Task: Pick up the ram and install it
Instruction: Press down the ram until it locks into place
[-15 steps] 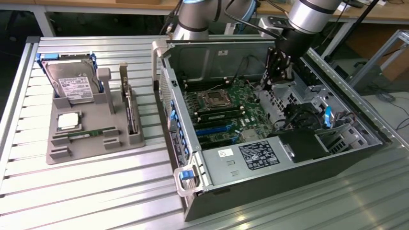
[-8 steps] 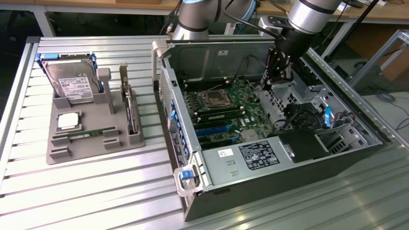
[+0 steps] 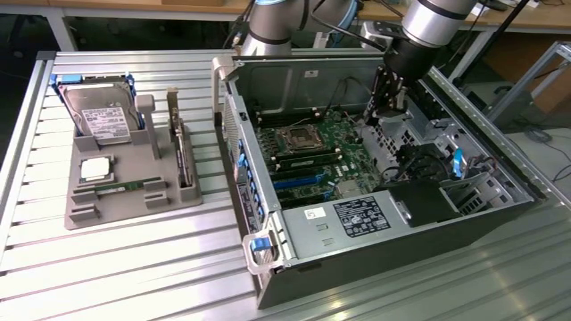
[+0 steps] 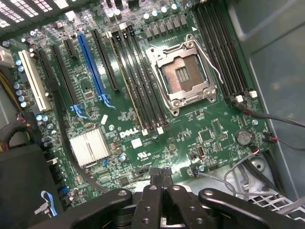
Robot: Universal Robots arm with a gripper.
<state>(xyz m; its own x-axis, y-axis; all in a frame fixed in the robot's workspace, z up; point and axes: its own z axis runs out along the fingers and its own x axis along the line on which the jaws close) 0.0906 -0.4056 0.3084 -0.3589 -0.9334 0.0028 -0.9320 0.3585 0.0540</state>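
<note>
Meanwhile the tool, clenched on nothing, hangs inside the open computer case above the motherboard, while the ram lies in the grey tray on the tabletop.

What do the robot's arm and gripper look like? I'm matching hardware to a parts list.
The arm has silver-grey cylindrical segments with a black wrist section. The gripper is black, with jointed black finger linkages showing round pivot holes. Thin dark cables run beside the arm.
</note>
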